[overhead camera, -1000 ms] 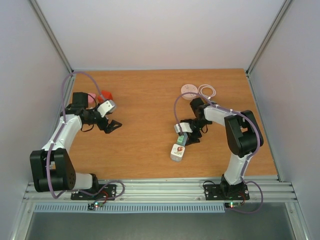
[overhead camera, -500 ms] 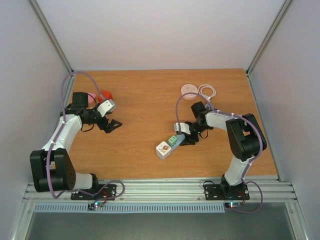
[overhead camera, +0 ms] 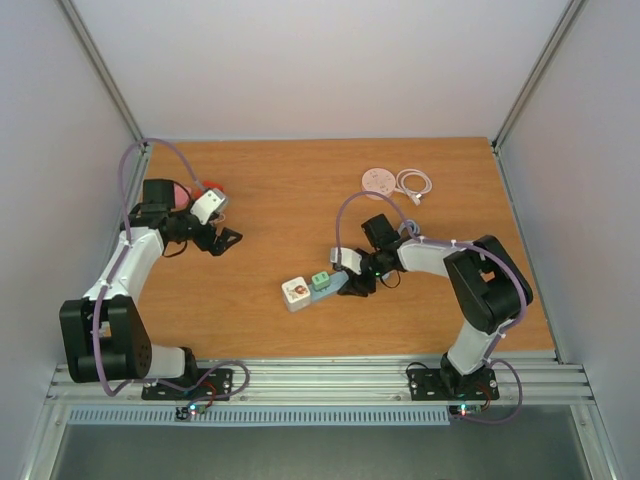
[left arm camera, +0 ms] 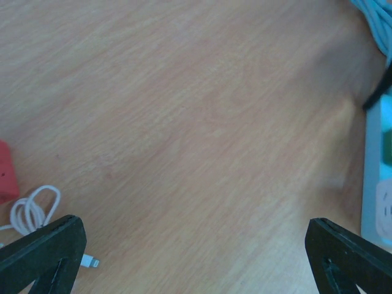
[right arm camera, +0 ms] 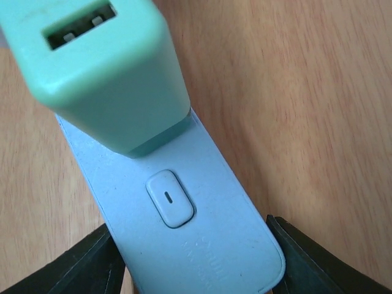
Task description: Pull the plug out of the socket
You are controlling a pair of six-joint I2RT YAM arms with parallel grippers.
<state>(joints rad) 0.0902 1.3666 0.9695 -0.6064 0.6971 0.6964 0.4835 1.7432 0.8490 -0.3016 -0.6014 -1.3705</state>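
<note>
A light blue socket strip [overhead camera: 318, 288] lies on the wooden table near its middle. A green plug [overhead camera: 320, 280] and a white plug with a red mark [overhead camera: 296, 292] sit in it. My right gripper [overhead camera: 352, 276] is shut on the strip's right end. In the right wrist view the strip [right arm camera: 184, 214] runs between my fingers [right arm camera: 306, 263], with the green plug [right arm camera: 104, 67] just beyond a switch. My left gripper [overhead camera: 226, 240] is open and empty at the far left, well apart from the strip. In the left wrist view the gripper [left arm camera: 196, 245] is over bare wood, and the strip [left arm camera: 381, 184] shows at the right edge.
A round white disc [overhead camera: 378, 180] and a coiled white cable [overhead camera: 415, 182] lie at the back right. A red and pink object [overhead camera: 190, 192] sits behind the left gripper. The strip's pale cord [overhead camera: 345, 215] lies coiled behind the right arm.
My right gripper has dragged the socket strip to the left, swinging it from pointing toward the front to lying nearly crosswise. The left gripper has shifted slightly toward the back.
</note>
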